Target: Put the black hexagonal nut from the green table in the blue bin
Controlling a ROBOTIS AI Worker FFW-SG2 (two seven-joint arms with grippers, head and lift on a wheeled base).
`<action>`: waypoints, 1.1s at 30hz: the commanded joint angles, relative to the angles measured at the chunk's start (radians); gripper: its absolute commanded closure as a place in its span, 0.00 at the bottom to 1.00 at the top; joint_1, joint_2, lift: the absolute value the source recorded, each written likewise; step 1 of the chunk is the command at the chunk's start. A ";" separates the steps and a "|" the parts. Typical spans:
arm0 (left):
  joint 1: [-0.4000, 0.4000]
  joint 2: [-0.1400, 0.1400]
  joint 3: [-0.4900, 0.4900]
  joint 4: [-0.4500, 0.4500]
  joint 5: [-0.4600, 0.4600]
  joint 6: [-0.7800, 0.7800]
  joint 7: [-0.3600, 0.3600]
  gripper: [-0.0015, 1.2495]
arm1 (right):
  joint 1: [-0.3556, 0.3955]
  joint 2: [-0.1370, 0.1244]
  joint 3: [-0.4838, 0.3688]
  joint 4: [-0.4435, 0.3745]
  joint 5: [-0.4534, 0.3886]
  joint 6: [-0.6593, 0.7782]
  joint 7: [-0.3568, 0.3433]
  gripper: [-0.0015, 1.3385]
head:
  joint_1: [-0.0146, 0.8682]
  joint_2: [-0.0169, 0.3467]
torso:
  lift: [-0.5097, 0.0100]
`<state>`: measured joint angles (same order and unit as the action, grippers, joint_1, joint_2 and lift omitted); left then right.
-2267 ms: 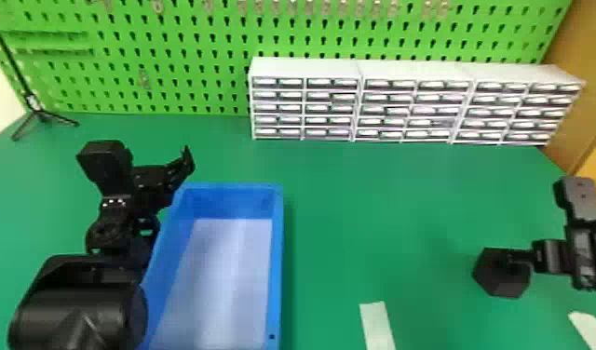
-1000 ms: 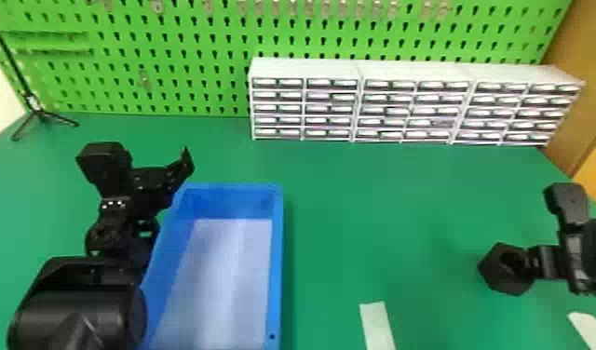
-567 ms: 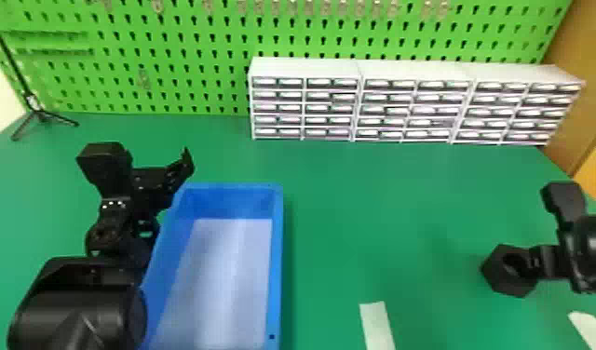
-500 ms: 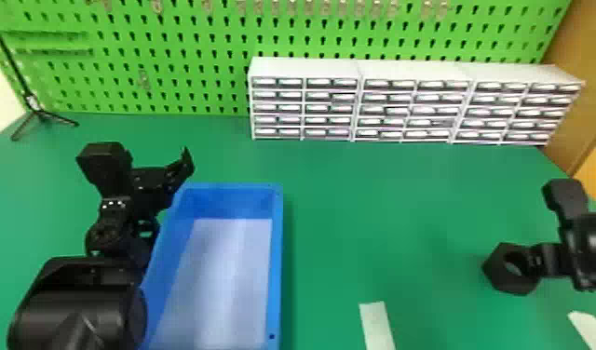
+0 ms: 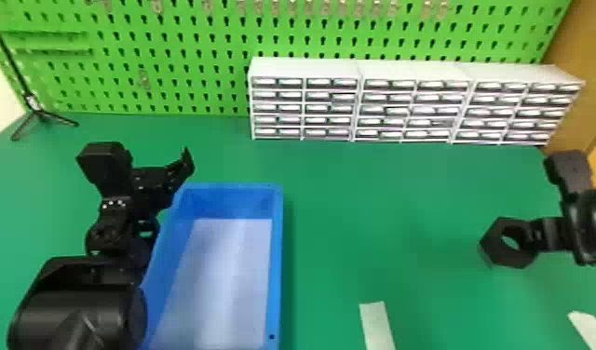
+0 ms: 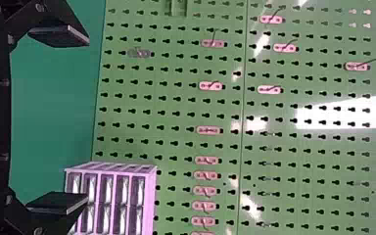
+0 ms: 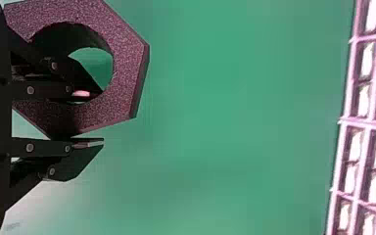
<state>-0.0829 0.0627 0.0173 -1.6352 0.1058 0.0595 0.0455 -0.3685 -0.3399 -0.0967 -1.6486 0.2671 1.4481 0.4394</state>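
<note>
The nut (image 7: pixel 127 68) in the right gripper (image 5: pixel 532 235) is matt, rough and grainy; the fingers (image 7: pixel 81 159) are smooth. Beside the left gripper (image 5: pixel 178 172), the bin (image 5: pixel 277 260) looks like smooth plastic. Beyond the grippers, 3 plastic-looking cabinets (image 5: pixel 306 69) and a glossy board (image 6: pixel 318 156). Nearer than the right gripper, 2 matt, papery strips (image 5: pixel 378 326).

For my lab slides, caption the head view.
The right claw grips the black hexagonal nut, right of the blue bin.

Free passage: bare counter (image 5: pixel 381 209) between black hexagonal nut (image 5: pixel 497 253) and blue bin (image 5: pixel 277 260). Obstructions: bin's raised walls; drawer cabinets (image 5: pixel 306 70) at rear; left arm (image 5: pixel 78 316) along bin's left side.
</note>
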 commanded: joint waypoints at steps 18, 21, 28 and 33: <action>-0.003 0.000 0.001 -0.002 0.002 0.003 0.001 0.13 | -0.159 0.024 0.192 -0.037 -0.278 -0.173 0.012 0.78 | 0.79 0.12 | 0.80; -0.005 0.000 0.000 0.000 0.002 0.003 -0.001 0.13 | -0.182 0.038 0.232 -0.037 -0.296 -0.204 0.012 0.78 | 0.79 0.12 | 0.80; -0.005 0.000 0.003 -0.002 0.002 0.005 0.001 0.13 | -0.242 0.061 0.331 -0.036 -0.341 -0.245 0.012 0.78 | 0.79 0.12 | 0.80; -0.005 0.000 0.004 0.000 0.000 0.006 0.001 0.13 | -0.282 0.084 0.405 -0.027 -0.375 -0.282 0.010 0.78 | 0.79 0.12 | 0.80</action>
<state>-0.0874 0.0629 0.0203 -1.6357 0.1073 0.0644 0.0452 -0.6204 -0.2721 0.2526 -1.6810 -0.0824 1.1927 0.4498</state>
